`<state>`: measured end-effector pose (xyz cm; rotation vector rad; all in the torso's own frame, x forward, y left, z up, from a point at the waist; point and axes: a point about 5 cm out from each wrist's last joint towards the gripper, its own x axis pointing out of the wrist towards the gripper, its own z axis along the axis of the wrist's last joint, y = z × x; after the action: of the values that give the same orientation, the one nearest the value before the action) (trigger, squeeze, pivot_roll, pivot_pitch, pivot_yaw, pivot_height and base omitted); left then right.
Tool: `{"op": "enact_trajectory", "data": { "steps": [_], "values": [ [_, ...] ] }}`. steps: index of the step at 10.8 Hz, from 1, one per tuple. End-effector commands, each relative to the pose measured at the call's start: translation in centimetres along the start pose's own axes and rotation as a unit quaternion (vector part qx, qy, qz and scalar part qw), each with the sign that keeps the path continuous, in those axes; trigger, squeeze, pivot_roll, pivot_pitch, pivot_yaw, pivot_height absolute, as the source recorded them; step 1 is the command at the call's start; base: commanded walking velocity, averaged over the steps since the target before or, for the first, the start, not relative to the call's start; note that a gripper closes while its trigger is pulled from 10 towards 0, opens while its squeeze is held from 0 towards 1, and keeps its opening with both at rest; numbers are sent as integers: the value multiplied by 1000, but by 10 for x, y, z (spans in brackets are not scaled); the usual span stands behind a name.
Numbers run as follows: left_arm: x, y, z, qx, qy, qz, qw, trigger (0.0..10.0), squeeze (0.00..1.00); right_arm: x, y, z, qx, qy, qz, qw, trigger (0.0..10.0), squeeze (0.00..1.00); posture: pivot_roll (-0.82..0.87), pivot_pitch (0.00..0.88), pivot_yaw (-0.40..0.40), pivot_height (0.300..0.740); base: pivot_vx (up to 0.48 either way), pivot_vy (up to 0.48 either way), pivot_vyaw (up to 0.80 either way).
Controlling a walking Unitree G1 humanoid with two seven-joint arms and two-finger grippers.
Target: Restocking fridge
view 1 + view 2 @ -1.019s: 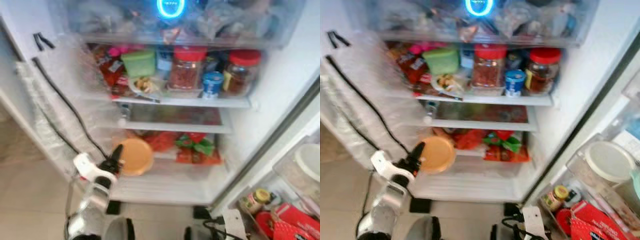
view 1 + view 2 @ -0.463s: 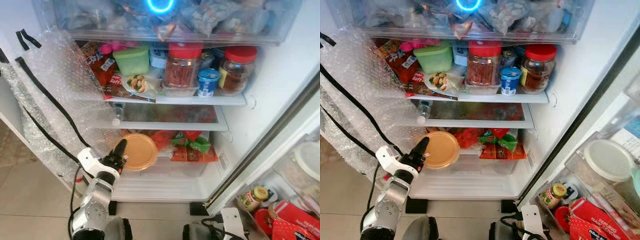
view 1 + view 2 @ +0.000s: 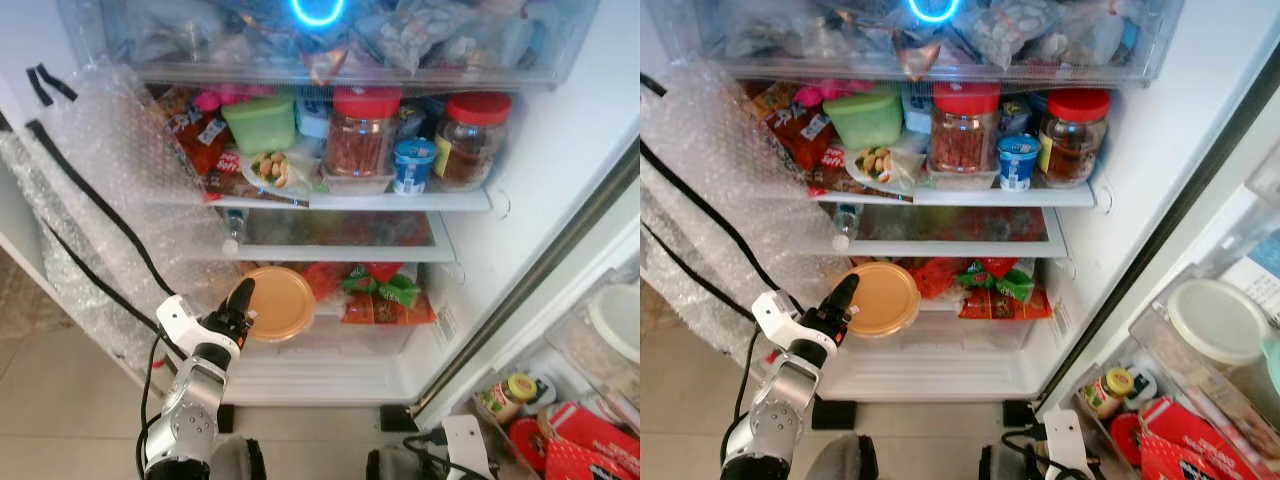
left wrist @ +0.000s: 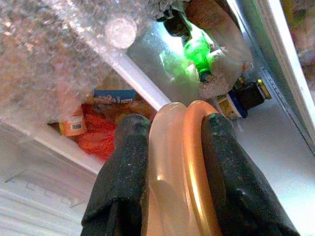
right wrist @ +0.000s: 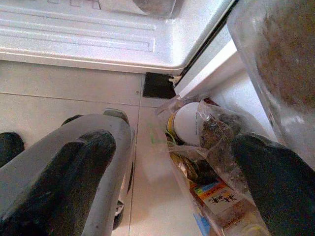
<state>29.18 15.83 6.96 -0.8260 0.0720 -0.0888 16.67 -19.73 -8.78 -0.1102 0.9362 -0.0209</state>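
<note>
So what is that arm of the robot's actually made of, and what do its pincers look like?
The left arm is a rounded silver metal tube with a white block at the wrist and a thin black cable looping beside it. Its left gripper has two thick, matt black fingers with a slightly rough surface. The right gripper has the same black fingers, one backed by silver-grey casing.

Both eye views look forward and down from the robot's head into the open fridge (image 3: 540, 180), sharing its shelves and the door bins at right. The left wrist view looks close along its fingers (image 4: 123, 172) into the lower fridge. The right wrist view faces down over the tiled floor (image 5: 74, 93) by the fridge's base.
</note>
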Motion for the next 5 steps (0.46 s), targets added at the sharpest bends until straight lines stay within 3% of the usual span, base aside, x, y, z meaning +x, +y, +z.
{"op": "enact_trajectory", "data": {
  "steps": [1, 5],
  "values": [
    [1, -3, 0, 3, 4, -7, 1000, 10000, 0, -11, 7, -46, -10, 89, 16, 996, 10000, 0, -165, 102, 3, 635, 304, 0, 0],
    [1, -3, 0, 4, 5, -6, 1000, 10000, 0, -11, 6, -46, -10, 91, 13, 996, 10000, 0, -162, 102, 3, 635, 305, 0, 0]
  ]
}}
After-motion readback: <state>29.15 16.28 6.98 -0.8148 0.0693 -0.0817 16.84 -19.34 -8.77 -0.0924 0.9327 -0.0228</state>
